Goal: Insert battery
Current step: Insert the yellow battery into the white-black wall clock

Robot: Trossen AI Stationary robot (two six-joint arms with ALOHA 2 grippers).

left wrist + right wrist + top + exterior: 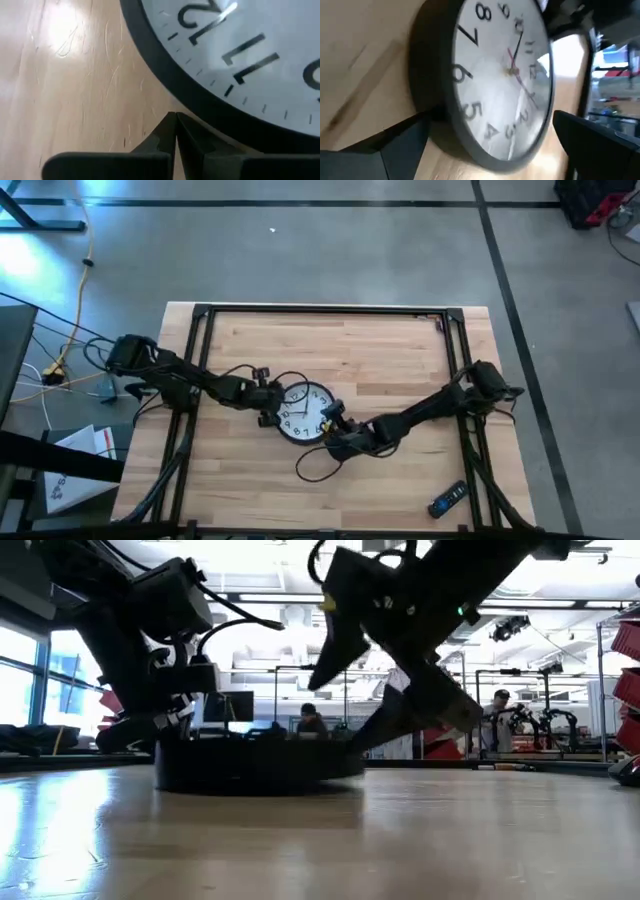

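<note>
1. The clock [305, 411] lies face up near the middle of the table [400, 350]: a round white dial with black numerals, a black rim, and thin hands, one of them red.
2. The left gripper [268, 402] sits at the clock's rim near the 11 and 12, fingers [167, 132] pressed together, holding nothing.
3. The right gripper [333, 420] straddles the opposite rim, fingers [405, 142] spread apart.
4. A remote [447, 499] lies well apart from the clock, by the table's near right corner.

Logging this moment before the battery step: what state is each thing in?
Clock: lying flat on the table, face up.
Left gripper: fingers shut, tips at the clock's rim near 11 and 12.
Right gripper: fingers open, one on each side of the clock's edge near 4 and 5.
Blue-and-black object: lying untouched near the table's front right corner.
</note>
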